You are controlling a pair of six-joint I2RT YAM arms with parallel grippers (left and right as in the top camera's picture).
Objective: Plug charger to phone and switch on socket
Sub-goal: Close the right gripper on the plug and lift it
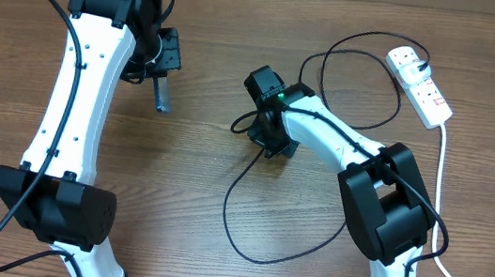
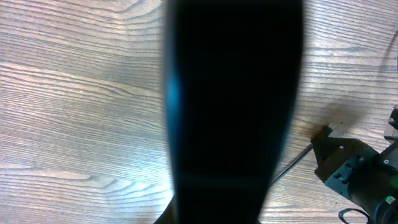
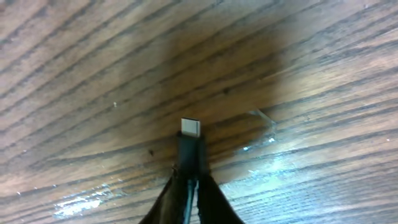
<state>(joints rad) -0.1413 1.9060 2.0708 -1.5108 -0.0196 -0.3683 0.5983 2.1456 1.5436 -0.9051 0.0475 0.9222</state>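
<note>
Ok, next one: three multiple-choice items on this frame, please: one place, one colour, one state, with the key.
1. Where does the socket lie? A) far right of the table B) table centre C) beneath the left arm
2. What colour is the socket's cord? A) black B) white C) red
3. What is the right tool doing? A) open, empty B) holding a phone C) shut on the charger tip
Key: A, overhead shows it far right; B, the cord runs white down the right side; C, the right wrist view shows it pinching the connector.
</note>
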